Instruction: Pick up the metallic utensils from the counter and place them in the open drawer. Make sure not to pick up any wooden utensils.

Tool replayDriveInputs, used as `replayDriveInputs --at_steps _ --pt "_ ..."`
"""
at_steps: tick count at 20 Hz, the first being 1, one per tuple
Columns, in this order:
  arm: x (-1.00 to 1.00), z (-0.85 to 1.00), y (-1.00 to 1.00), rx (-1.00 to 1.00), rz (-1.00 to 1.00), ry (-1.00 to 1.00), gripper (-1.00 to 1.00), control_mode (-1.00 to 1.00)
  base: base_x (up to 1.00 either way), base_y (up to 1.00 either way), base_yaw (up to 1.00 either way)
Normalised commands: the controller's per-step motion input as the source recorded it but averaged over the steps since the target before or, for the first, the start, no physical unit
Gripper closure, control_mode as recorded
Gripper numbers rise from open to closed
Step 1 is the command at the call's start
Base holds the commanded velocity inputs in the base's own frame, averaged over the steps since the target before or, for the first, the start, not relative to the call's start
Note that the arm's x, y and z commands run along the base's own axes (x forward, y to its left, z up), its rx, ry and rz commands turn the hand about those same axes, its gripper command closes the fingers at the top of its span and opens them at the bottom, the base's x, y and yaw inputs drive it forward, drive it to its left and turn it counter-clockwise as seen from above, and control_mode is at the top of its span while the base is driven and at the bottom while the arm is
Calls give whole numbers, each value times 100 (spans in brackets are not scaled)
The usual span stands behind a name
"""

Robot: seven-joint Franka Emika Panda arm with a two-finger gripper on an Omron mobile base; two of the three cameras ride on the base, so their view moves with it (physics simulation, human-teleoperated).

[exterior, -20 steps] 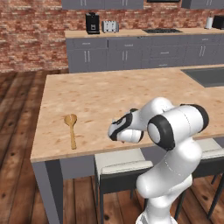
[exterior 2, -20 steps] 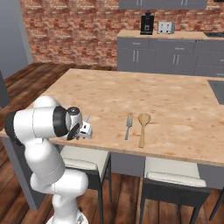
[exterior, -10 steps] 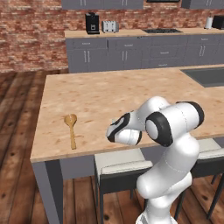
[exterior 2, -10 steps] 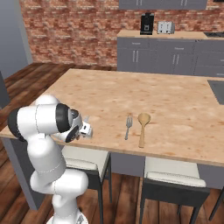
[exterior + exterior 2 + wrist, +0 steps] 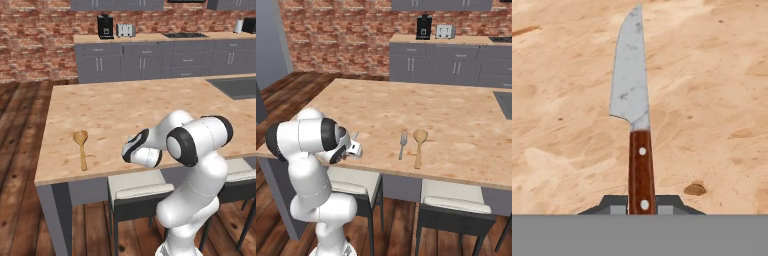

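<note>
over the near edge of the bench (image 5: 125, 110), the pincer (image 5: 642, 209) sits low with the knife (image 5: 634, 107) running straight out between its two dark fingertips (image 5: 614, 204). the brown riveted handle lies in the gap with a tip close on either side, so the pincer looks narrowed around the handle, though whether the tips truly press it i cannot tell. the silver blade points away from the hand and lies flat on the pale wood.

from the right base camera, the pincer (image 5: 354, 148) is at the front edge of the bench (image 5: 446, 115), to the left of the fork (image 5: 402, 145). the fork lies just beside a wooden spoon (image 5: 419, 146), both handles pointing toward the front edge. from the left base camera, another wooden spoon (image 5: 81, 148) lies near the front left corner, well apart from the arm's wrist.
</note>
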Motion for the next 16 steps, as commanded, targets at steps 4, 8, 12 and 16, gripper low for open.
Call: replayDriveInputs --at_steps 4,8,12,16 --pt "-6 10 0 0 0 0 100 -100 0 0 0" --pt "-8 82 6 0 -3 0 100 -100 0 0 0" --pt "-7 100 7 -1 -11 0 100 -100 0 0 0" --pt "-42 100 2 -1 -8 0 100 -100 0 0 0"
